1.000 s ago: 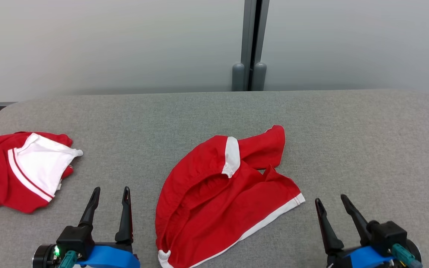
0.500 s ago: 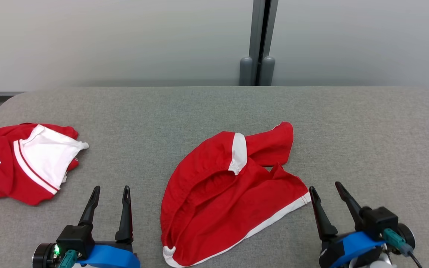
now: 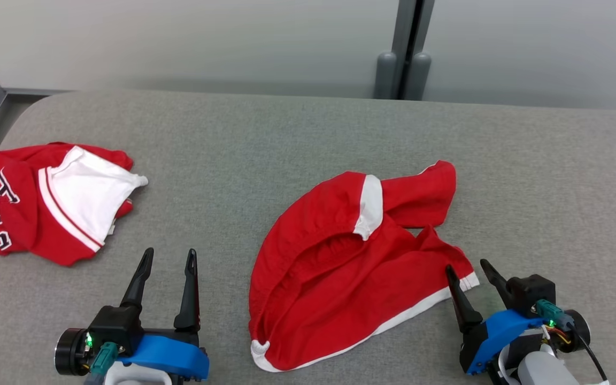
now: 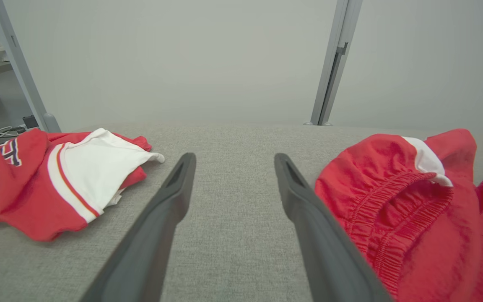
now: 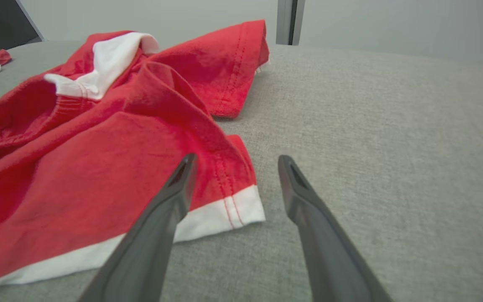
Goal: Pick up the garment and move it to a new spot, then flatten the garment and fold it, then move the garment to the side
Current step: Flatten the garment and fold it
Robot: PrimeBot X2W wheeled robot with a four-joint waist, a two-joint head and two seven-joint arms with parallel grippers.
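One crumpled red garment (image 3: 335, 283), white-hemmed, between spread left fingers (image 3: 139, 278) and spread right fingers (image 3: 459, 295).

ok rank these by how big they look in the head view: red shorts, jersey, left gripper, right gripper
1. red shorts
2. red and white jersey
3. left gripper and right gripper: about alike, not ranked
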